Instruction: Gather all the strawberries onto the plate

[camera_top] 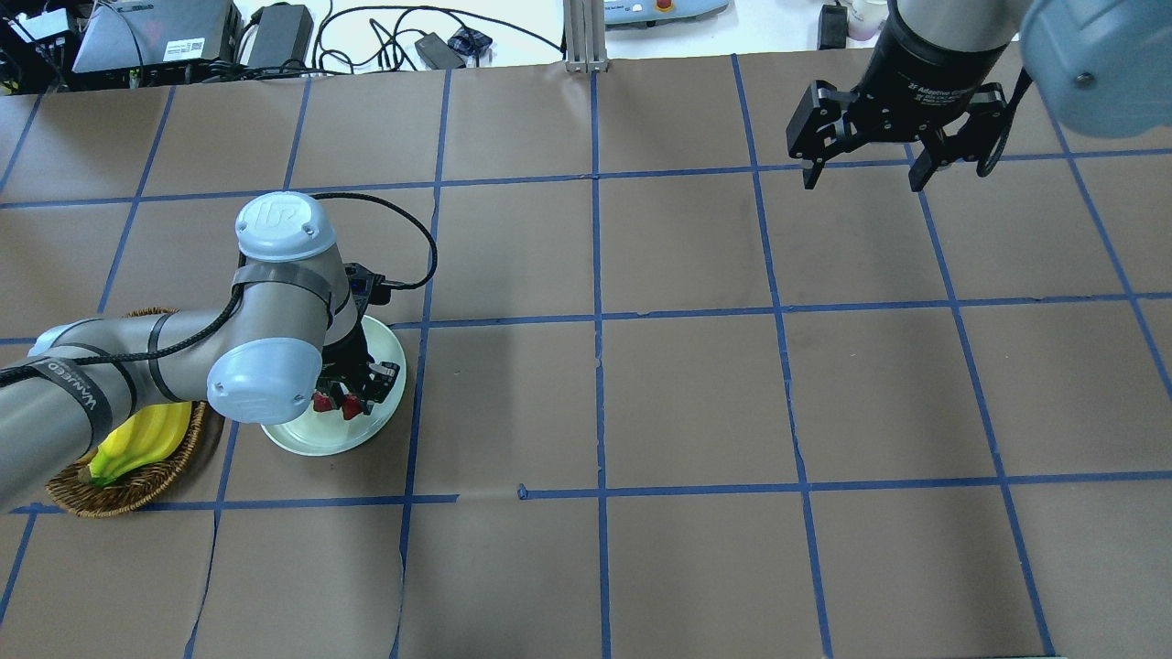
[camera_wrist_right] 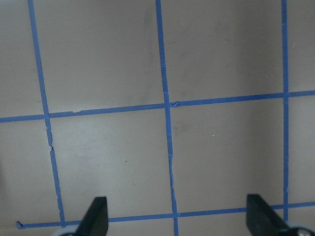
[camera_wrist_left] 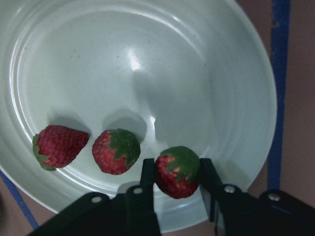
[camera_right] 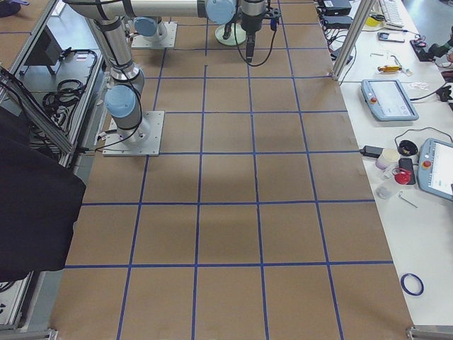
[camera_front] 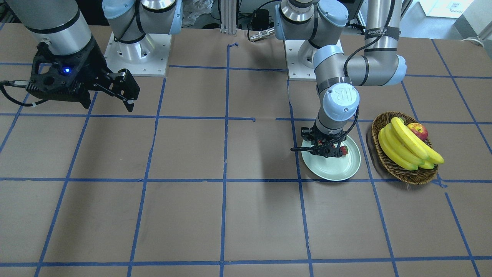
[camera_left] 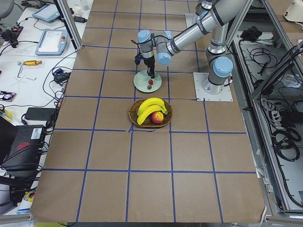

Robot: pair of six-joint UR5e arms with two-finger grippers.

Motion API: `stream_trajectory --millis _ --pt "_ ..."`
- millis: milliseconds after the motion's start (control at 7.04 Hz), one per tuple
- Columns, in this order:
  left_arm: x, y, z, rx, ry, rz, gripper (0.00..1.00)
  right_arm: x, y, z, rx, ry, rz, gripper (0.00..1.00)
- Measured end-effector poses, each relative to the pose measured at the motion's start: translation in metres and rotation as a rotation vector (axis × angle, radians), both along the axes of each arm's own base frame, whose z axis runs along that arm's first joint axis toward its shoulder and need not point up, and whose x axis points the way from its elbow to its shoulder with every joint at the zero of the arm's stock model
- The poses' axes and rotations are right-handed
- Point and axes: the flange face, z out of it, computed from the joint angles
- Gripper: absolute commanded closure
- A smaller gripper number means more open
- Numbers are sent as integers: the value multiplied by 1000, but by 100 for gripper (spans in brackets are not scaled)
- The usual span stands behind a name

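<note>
Our left gripper (camera_wrist_left: 177, 167) pinches the held strawberry (camera_wrist_left: 178, 173) by its sides, low over the plate (camera_wrist_left: 147, 59). Beside our fingers lie the near strawberry (camera_wrist_left: 116, 151) and the far strawberry (camera_wrist_left: 59, 146). Berries are light and squashy, so we squeeze softly. Our right gripper (camera_top: 864, 178) gapes wide, holding nothing.

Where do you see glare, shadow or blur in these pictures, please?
Left wrist view: a glare spot on the plate, soft shadows behind the strawberries, dark fingers slightly blurred. Overhead view: faint arm shadow on the table beside the plate.
</note>
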Motion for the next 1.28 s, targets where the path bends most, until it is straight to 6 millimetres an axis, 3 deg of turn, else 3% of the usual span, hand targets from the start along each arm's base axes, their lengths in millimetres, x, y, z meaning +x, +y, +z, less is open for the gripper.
stream_trajectory --millis 142,426,710,994,1136,1278 --pt "0 -6 9 -26 -2 -3 0 0 0 0 0 -1 -1 0" --pt "-2 -34 59 -104 -2 -7 0 0 0 0 -1 -4 -1 0" --pt "-8 -54 147 -85 26 -9 0 1 1 -1 1 -8 -1 0" --pt "-17 -49 242 -89 80 -1 0 1 1 -1 2 -10 -1 0" --pt "-20 -40 274 -122 94 1 0 1 1 -1 2 -11 -1 0" --pt "-26 -34 293 -181 115 7 0 1 1 -1 2 -11 -1 0"
